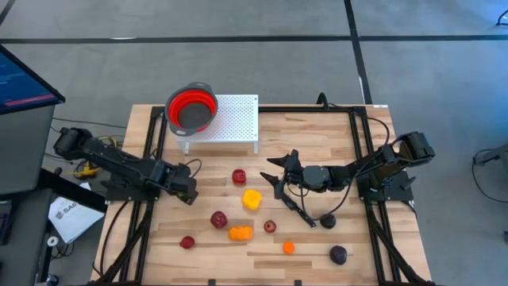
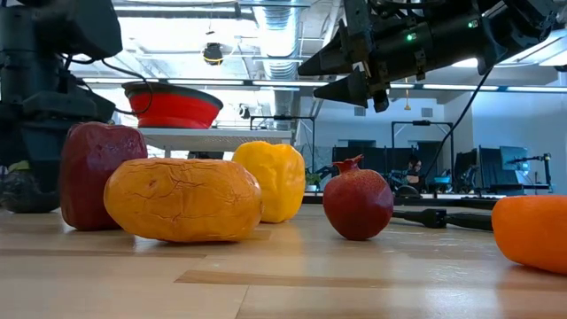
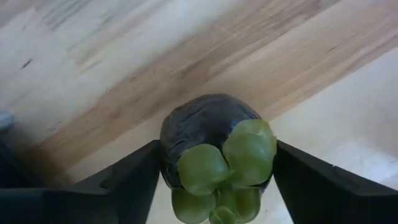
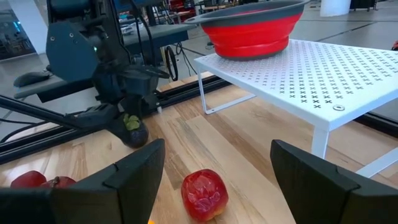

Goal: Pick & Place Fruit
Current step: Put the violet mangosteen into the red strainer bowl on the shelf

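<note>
My left gripper is near the table's left edge, shut on a dark purple fruit with a green leafy cap; the right wrist view also shows this fruit. My right gripper hangs open above the table's middle, and a red fruit lies on the wood ahead of its fingers. A yellow fruit, a dark red one, an orange one and several smaller pieces rest on the near half of the table. My left gripper pinches the dark purple fruit between its two fingers, one on each flank. The fingers point almost straight down. The green cap faces the wrist camera. Whether the fruit's underside touches the wood, I cannot tell.
A red colander with a grey rim sits on a white perforated rack at the far edge. A black cable-like thing lies under my right arm, with a small dark piece beside it. A dark purple fruit lies near the near right corner.
</note>
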`<state>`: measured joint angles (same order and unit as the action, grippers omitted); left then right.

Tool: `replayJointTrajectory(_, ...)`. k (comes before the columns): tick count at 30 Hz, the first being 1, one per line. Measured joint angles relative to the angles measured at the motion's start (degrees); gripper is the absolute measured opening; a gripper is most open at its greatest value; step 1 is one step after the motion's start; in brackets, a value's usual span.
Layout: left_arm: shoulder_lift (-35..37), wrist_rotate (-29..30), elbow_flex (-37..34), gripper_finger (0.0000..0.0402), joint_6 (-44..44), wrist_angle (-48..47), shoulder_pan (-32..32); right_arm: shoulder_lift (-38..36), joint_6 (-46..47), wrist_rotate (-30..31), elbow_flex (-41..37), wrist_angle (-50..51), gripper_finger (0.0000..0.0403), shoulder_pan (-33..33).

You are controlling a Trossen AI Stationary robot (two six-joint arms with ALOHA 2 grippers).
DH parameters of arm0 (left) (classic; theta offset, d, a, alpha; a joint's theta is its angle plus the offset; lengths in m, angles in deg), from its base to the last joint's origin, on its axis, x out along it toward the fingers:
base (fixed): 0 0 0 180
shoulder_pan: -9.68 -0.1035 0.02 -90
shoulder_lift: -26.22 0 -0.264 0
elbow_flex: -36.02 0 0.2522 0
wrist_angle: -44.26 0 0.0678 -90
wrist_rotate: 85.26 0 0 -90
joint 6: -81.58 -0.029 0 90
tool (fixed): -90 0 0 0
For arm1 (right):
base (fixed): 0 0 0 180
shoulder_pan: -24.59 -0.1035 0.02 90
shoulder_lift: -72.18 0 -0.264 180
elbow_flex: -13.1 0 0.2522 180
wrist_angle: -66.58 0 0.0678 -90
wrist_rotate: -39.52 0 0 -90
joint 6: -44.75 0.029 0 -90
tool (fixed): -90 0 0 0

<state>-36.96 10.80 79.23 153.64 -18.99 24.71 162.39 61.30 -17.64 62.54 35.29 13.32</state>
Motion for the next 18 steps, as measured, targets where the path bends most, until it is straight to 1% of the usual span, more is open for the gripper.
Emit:
replayJointTrajectory(3, 0.8, -1.6, 0.0, 0.0245, -0.4, 0.3, 0.8, 0.0, 0.0, 0.0, 0.0, 0.0, 0.0286, 0.0)
replayJointTrajectory(6, 2.3, -5.5, 0.5, 0.0225, -2.8, 1.1, 1.7, 0.0, 0.0, 0.0, 0.0, -0.1, 0.0286, 0.0)
replayJointTrajectory(9, 5.1, -10.3, 3.1, 0.0224, -6.0, 4.0, 2.3, 0.0, 0.0, 0.0, 0.0, -0.5, 0.0286, 0.0)
replayJointTrajectory(11, 6.9, -12.5, 5.5, 0.0232, -9.3, 7.9, 2.3, 0.0, 0.0, 0.0, 0.0, -0.5, 0.0286, 0.0)
replayJointTrajectory(15, 10.6, -12.3, 11.1, 0.0244, -15.8, 19.9, 0.6, 0.0, 0.0, 0.0, 0.0, -0.5, 0.0286, 0.0)
replayJointTrajectory(18, 11.5, -10.3, 17.0, 0.0243, -21.6, 24.4, -3.1, 0.0, 0.0, 0.0, 0.0, -0.5, 0.0286, 0.0)
